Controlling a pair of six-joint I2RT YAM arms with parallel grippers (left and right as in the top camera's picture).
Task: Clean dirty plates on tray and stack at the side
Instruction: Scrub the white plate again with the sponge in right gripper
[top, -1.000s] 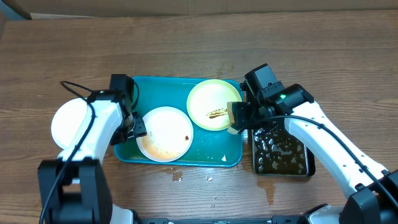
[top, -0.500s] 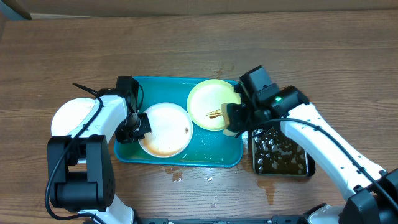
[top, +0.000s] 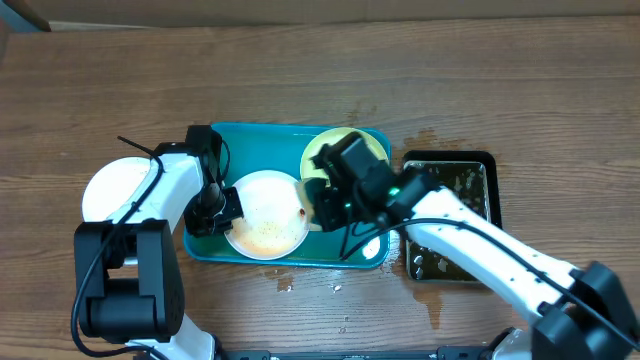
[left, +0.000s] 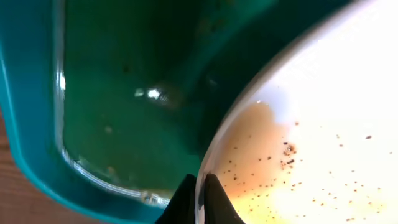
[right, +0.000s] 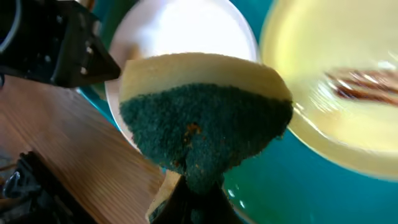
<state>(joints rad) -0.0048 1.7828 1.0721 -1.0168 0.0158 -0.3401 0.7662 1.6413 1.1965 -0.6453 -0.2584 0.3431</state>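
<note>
Stiff, light and likely slick, the white plate (top: 265, 212) in the tray (top: 345, 247) is best taken by its rim, where the left hand (left: 198, 198) pinches it; the right hand (right: 191, 198) clamps a sponge (right: 202, 121).

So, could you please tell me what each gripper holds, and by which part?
Left gripper pinches the white plate by its rim; right gripper holds a sponge by its lower end.

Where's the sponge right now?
In the right wrist view, the sponge is pinched in the right gripper, over the tray between the white plate and the green plate.
</note>
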